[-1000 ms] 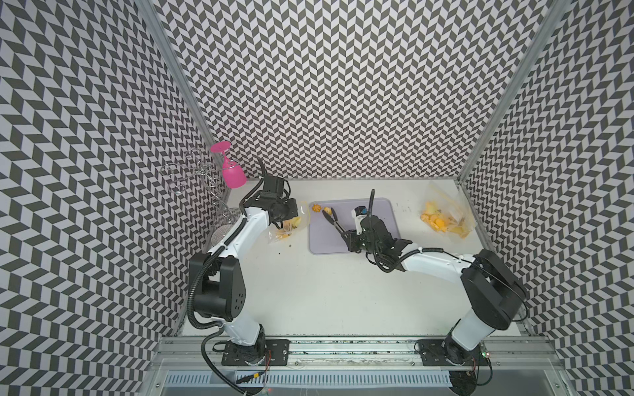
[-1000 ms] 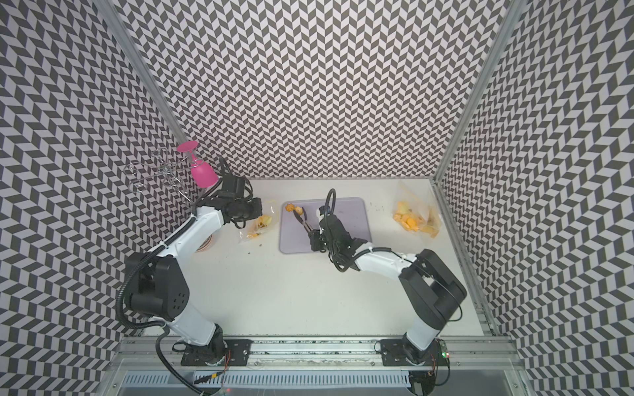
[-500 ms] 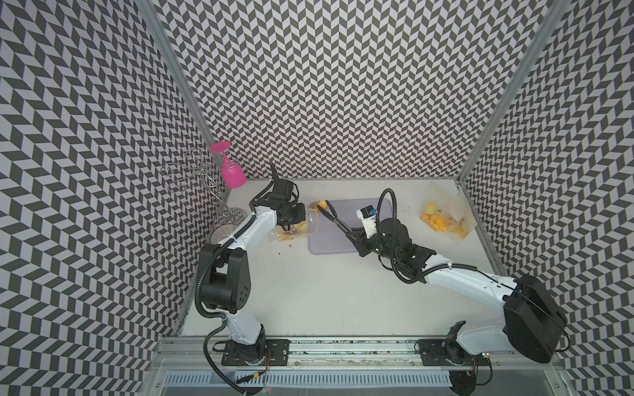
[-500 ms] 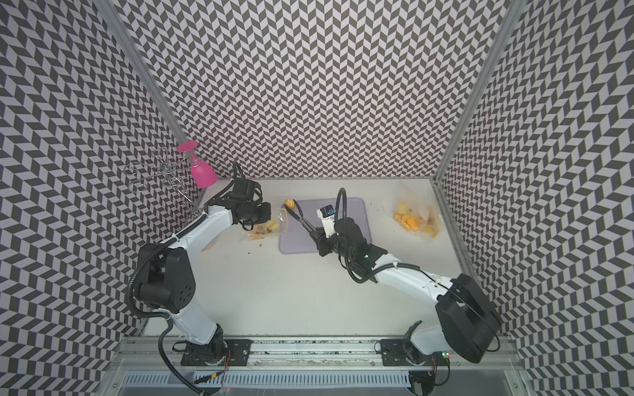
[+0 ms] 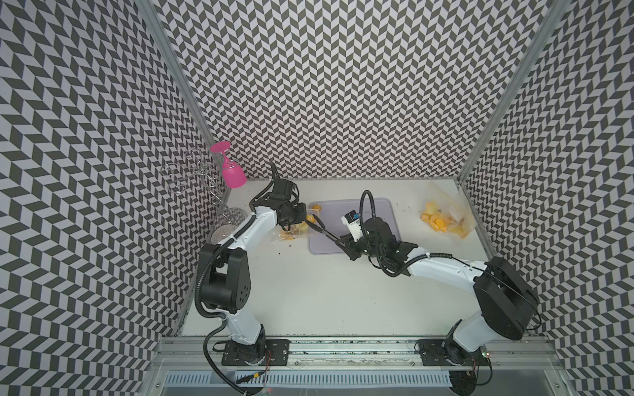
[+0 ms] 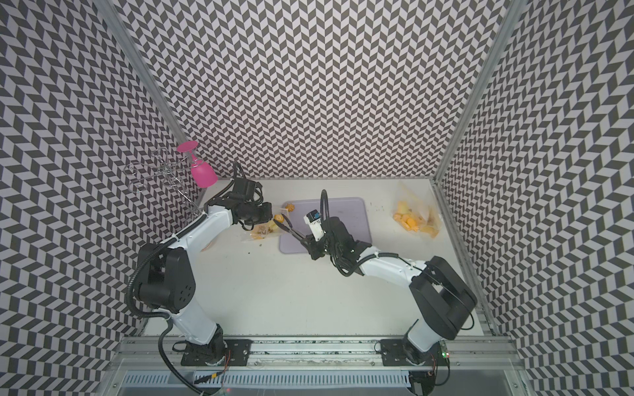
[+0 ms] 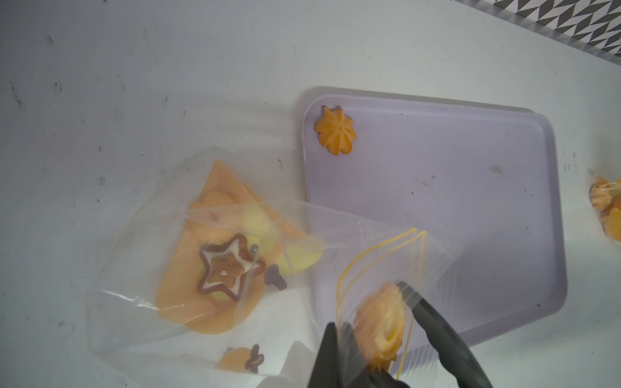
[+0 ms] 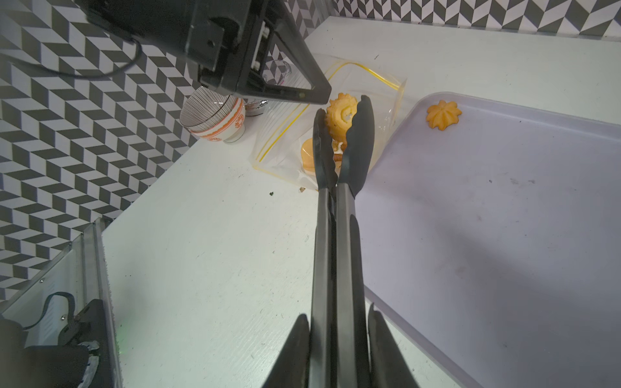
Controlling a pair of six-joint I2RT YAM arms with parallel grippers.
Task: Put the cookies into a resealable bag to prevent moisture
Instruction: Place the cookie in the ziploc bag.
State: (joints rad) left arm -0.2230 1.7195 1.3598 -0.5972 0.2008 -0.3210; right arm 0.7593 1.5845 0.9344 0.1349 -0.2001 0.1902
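table [image 5: 326, 291]: white and scuffed; the left arm covers part of its left side in both top views.
tray [image 5: 389, 214]: lilac, flat on the table; the right arm's wrist hides its near part in both top views, and the right wrist view cuts it off.
far bag [image 5: 446, 219]: clear, lying by the right wall, well apart from the tray; yellow pieces inside, too small to count.
bag [image 7: 201, 268]: clear with a yellow zip line, just beside the tray's left edge; its raised mouth overlaps the tray's corner. In both top views the left gripper hides most of it.
tongs [image 8: 336, 235]: long, silver metal with black tips; their handles run out of the right wrist view, and their tips are pinched on the ring cookie.
right gripper [image 8: 339, 352]: clamped on the tongs' handles, a finger on each side; only the fingertips show.
left gripper [image 8: 316, 95]: jaws together on the bag's upper rim; the pinch itself is hard to make out.
cookies [image 7: 225, 265]: inside the bag; a star-topped one is clear, the rest smeared by plastic.
ring cookie [image 8: 342, 116]: at the bag's mouth, blurred in the left wrist view.
flower cookie [image 7: 335, 134]: alone at the tray's far left corner.
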